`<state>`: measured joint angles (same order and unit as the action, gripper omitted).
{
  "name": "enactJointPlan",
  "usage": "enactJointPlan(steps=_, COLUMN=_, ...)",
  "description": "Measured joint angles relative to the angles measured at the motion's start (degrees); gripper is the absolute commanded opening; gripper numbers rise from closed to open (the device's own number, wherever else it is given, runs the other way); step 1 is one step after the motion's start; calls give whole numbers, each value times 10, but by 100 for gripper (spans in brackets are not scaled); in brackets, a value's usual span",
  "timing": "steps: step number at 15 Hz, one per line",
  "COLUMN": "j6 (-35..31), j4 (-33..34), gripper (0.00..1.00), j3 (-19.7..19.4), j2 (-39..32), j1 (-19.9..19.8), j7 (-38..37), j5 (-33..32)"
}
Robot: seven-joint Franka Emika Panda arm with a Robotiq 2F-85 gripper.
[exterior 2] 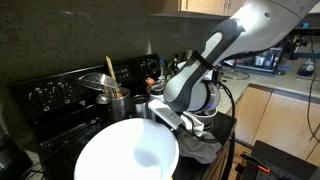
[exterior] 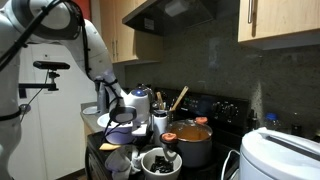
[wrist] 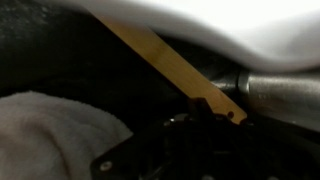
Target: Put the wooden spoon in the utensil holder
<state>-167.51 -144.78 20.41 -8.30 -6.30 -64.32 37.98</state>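
Observation:
In the wrist view the wooden spoon's pale slim handle (wrist: 160, 55) runs diagonally from under a white rim at the upper left to its holed end at the lower right. My gripper (wrist: 200, 108) has dark fingers closed on the handle near that end. The spoon's bowl is hidden. In both exterior views the gripper (exterior: 122, 118) (exterior 2: 170, 118) is low over the stove front. The utensil holder (exterior: 160, 122) (exterior 2: 119, 103), a shiny metal cylinder with browner wooden utensils sticking out, stands apart from the gripper, farther back on the stove.
A wide white mixing bowl (exterior 2: 125, 155) sits close beside the gripper. A steel pot with orange contents (exterior: 190, 145) stands next to the holder. A white cloth (wrist: 50, 130) lies under the gripper. A white appliance (exterior: 280, 155) and a small bowl of dark items (exterior: 160, 163) are near.

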Motion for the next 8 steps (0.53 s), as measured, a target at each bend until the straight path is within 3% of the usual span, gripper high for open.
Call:
enactJointPlan(steps=2, j6=0, j4=-1, gripper=3, j3=0, j2=0, j1=0, j7=0, j5=0)
enactJointPlan(steps=3, j6=0, j4=-1, gripper=27, j3=0, j2=0, j1=0, j7=0, j5=0)
enactJointPlan(steps=5, j6=0, j4=-1, gripper=30, j3=1, j2=1, j1=0, j7=12, j5=0)
enactJointPlan(steps=8, j6=0, j4=1, gripper=53, j3=11, j2=3, j1=0, j7=72, j5=5)
